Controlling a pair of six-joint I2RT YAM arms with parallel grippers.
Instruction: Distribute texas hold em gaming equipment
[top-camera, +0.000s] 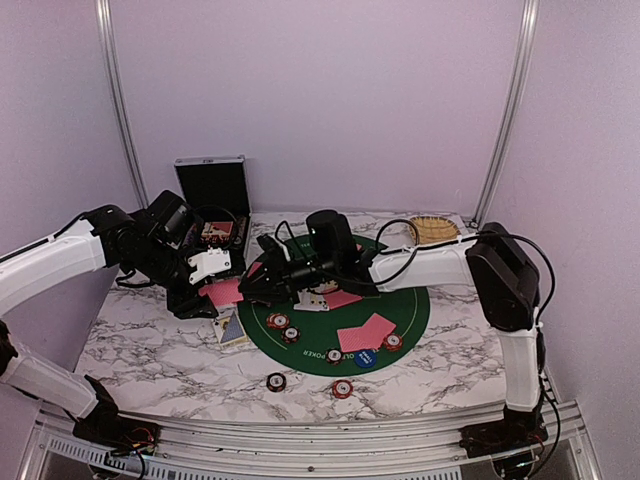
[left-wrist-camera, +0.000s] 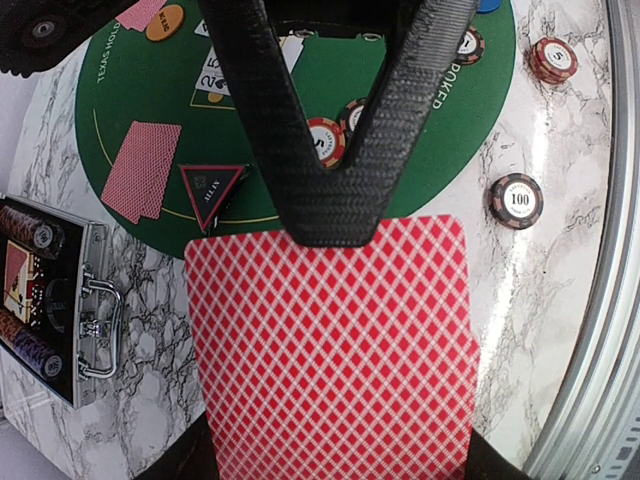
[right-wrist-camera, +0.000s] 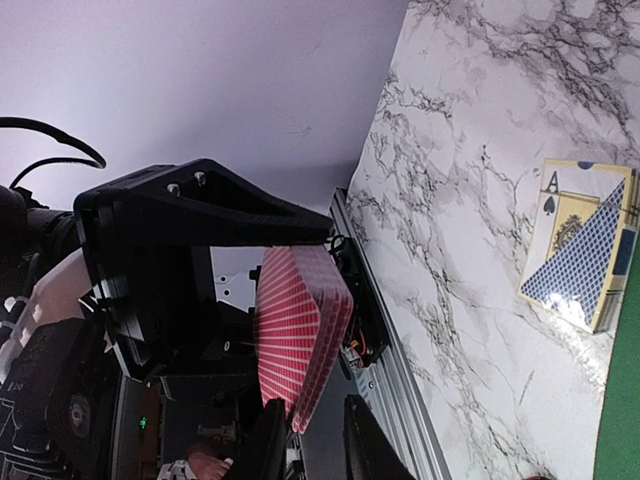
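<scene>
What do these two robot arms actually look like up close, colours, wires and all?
Both the left arm and the right arm have smooth white shells on their long segments and bulky black housings at the joints. Thin black cables loop loosely along the outside. The jaws are black and tapered, with a woven texture like carbon fibre. No readable markings show.

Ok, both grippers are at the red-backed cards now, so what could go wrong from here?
The left gripper pinches what looks like a stack of red-backed cards, so the right gripper might pull several, or none. The two grippers are crowded together and could collide. A slipped card could land near the blue-backed pack, off the green mat.
</scene>
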